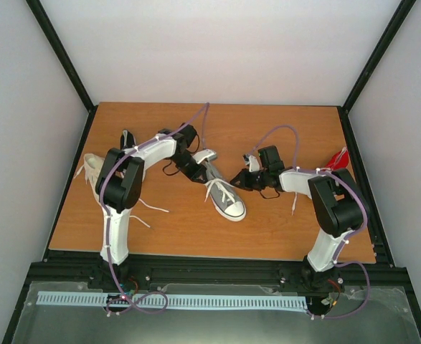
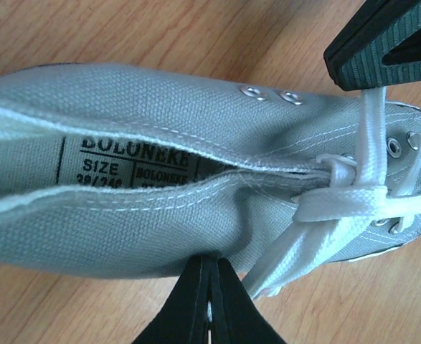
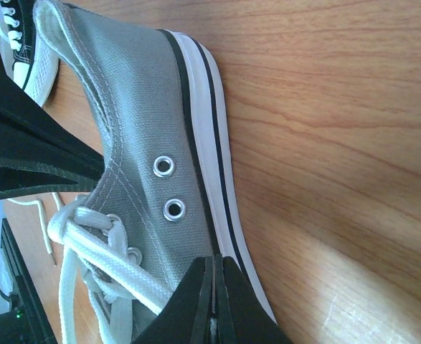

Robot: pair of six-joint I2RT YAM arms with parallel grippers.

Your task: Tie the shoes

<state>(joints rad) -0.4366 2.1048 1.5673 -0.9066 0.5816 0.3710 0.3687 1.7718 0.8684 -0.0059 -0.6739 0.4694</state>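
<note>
The grey shoe [image 1: 224,195] with white toe cap and sole lies mid-table, toe toward the near right. In the left wrist view its grey side [image 2: 124,229] and white laces [image 2: 339,208] fill the frame. My left gripper [image 2: 210,266] is shut against the shoe's side, with a sliver of white lace between its fingers; from above it [image 1: 193,170] is at the shoe's heel end. My right gripper [image 3: 214,266] is shut on a white lace [image 3: 117,269] beside the eyelets, and it [image 1: 239,179] is at the shoe's right side. It also shows in the left wrist view [image 2: 382,43], with a lace hanging from it.
A cream shoe [image 1: 90,168] lies at the left with loose laces. A black shoe [image 1: 128,138] lies behind the left arm. A red shoe [image 1: 338,158] is at the right edge. The wooden table [image 1: 282,222] ends at black rails.
</note>
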